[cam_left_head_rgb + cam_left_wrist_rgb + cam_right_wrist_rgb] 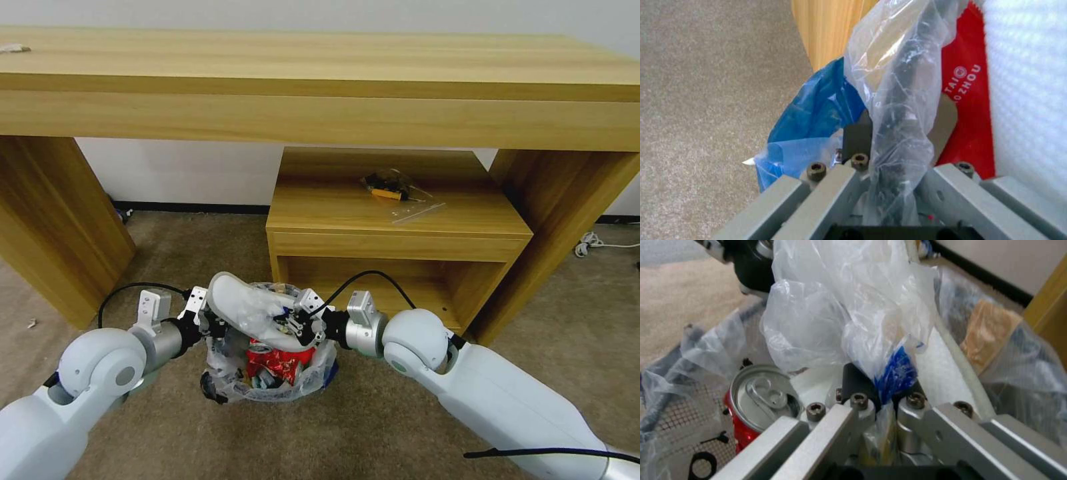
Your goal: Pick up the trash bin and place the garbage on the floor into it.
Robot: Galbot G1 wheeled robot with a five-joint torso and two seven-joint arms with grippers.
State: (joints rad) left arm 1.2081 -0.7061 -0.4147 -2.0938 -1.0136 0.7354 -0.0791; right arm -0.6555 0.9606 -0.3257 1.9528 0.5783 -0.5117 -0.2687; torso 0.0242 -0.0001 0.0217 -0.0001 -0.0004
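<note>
Trash bin point(267, 380), lower centre of head view, on tan carpet point(373, 427) just in front of the low wooden shelf unit point(400, 227). Bin is packed: white slipper point(247, 310) across the top, red wrapper point(277, 363) and red can point(751, 406) beneath. Left gripper point(200, 313) closed on bin rim w/ clear liner point(898, 100), beside the blue patch point(818, 106). Right gripper point(303, 320) pinched shut on crumpled plastic point(840, 316) over the bin. Judged light; liner thin, slippery, tear-prone, so hold the stiff rim, not film alone.
</note>
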